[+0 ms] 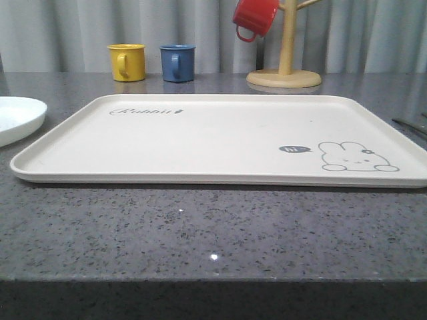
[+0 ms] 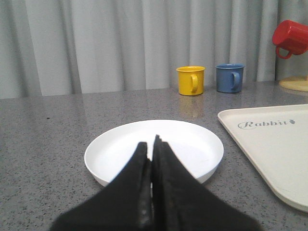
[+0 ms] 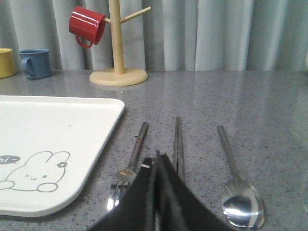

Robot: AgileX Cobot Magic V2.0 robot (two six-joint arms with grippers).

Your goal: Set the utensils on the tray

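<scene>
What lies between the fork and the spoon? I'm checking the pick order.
In the right wrist view, the long flat metal piece lies on the countertop between the fork and the spoon.

The round white plate (image 2: 154, 147) lies just ahead of the left fingers (image 2: 144, 166); the shiny metal fork (image 3: 129, 166), long flat silver piece (image 3: 178, 144) and spoon (image 3: 238, 192) lie ahead of the right fingers (image 3: 163, 173).

Grey pleated curtain (image 1: 200, 33), speckled grey countertop (image 1: 200, 227)
</scene>
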